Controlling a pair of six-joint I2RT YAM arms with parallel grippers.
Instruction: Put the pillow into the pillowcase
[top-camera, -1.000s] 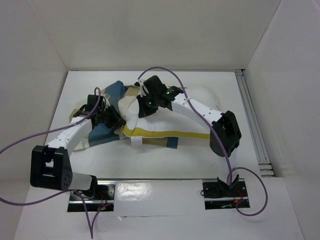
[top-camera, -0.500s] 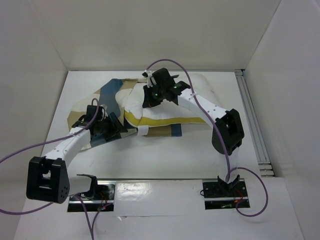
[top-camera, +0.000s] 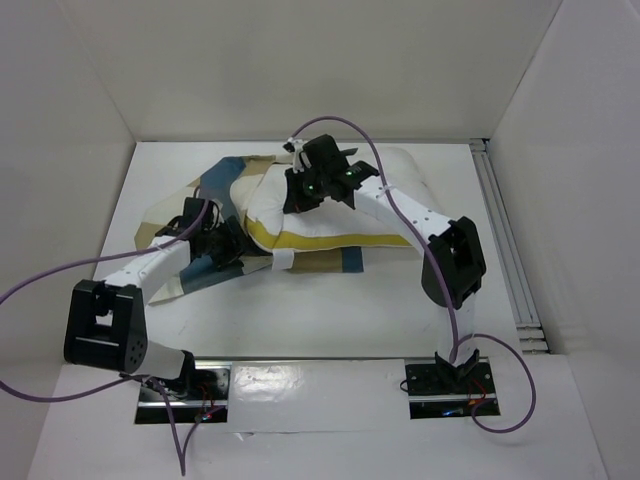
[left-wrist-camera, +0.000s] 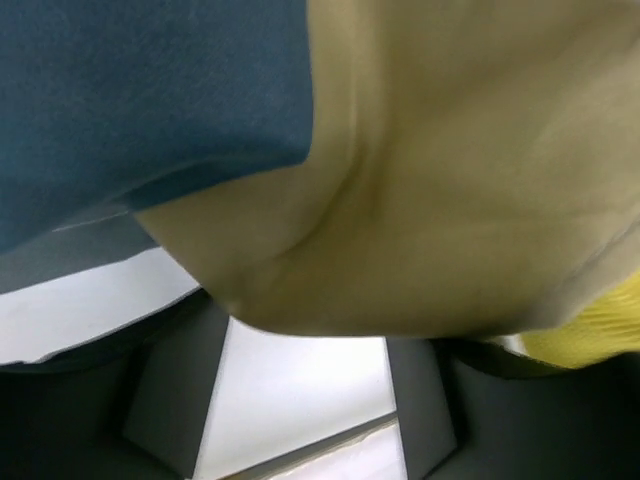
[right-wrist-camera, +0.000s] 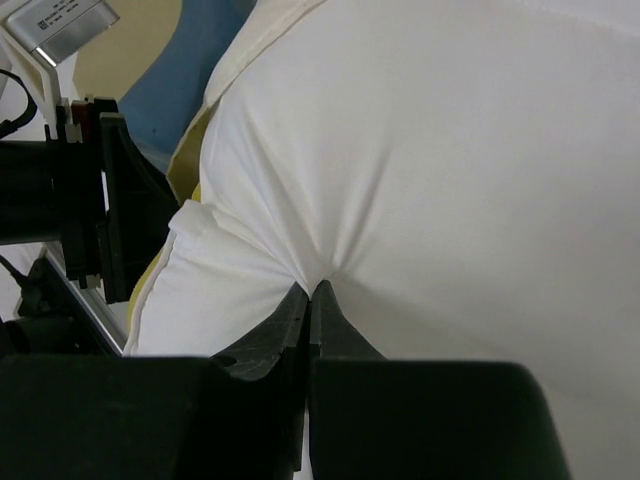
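Note:
The white pillow (top-camera: 405, 180) with its yellow edge lies at the back middle of the table. Its left end overlaps the blue, tan and cream checked pillowcase (top-camera: 218, 182). My right gripper (top-camera: 298, 196) is shut on the pillow (right-wrist-camera: 430, 170), and its jaws (right-wrist-camera: 312, 292) pinch a fold of white cloth. My left gripper (top-camera: 226, 246) stands open at the pillowcase's near edge. In the left wrist view, tan and blue pillowcase cloth (left-wrist-camera: 450, 190) hangs just above the open fingers (left-wrist-camera: 168, 392). Nothing lies between them but white table.
White walls close in the table on the left, back and right. A metal rail (top-camera: 505, 240) runs along the right side. Purple cables (top-camera: 40, 290) loop from both arms. In the right wrist view the left gripper's black body (right-wrist-camera: 95, 200) is close by on the left.
My left gripper has opened and let go of the pillowcase cloth. The right gripper has moved slightly toward the back, still pinching the pillow.

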